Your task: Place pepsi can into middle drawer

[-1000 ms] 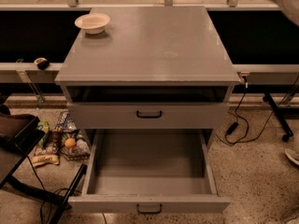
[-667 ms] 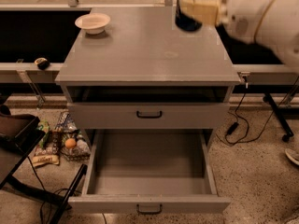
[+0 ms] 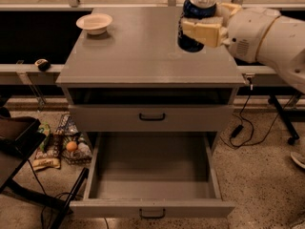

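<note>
Over the grey table's [image 3: 143,56] back-right corner, the cream end effector [image 3: 204,31] clamps the dark blue pepsi can [image 3: 196,6], apparently held clear for carrying to the open grey middle drawer [image 3: 152,207].

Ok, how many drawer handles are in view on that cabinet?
2. One handle is on the shut upper drawer; the other on the open middle drawer, at the bottom edge. The dark slot above may hide another. The gripper holds the pepsi can over the cabinet top.

Above the right rear of the smooth, matt grey worktop [image 3: 138,56], the matt cream gripper [image 3: 196,32] clasps a glossy metal can [image 3: 199,5]; the white bowl [image 3: 94,23] looks smooth.
</note>
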`<state>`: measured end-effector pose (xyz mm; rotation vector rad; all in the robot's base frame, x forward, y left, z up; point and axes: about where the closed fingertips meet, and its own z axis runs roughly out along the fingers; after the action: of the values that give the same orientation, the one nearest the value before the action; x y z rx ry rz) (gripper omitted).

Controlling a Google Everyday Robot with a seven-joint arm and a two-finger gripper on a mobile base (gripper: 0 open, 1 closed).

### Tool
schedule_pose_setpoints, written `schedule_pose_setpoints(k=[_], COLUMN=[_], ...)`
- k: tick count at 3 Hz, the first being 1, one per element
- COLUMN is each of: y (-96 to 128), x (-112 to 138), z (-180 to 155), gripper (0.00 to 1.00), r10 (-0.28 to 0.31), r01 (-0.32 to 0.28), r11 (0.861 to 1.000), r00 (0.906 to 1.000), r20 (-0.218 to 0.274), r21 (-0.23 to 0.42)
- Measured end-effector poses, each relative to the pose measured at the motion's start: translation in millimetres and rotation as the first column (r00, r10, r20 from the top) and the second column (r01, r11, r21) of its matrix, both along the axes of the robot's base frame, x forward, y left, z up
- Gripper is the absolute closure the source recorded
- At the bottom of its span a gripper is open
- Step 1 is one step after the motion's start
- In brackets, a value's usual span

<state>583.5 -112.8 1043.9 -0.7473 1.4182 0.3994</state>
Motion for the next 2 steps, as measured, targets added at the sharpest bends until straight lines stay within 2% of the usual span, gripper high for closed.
schedule_pose_setpoints(k=[1,2], y=[28.9,53.2], x=[-3.8,-21.1], z=[-41.4,-104.6], gripper=[1.00,1.00], r10=[0.046,0.089], r01=[-0.044,-0.082], r11=[0.999,0.995], r00=[0.9966,0.9838], r20=[-0.068,-0.156], r21=[0.028,0.051])
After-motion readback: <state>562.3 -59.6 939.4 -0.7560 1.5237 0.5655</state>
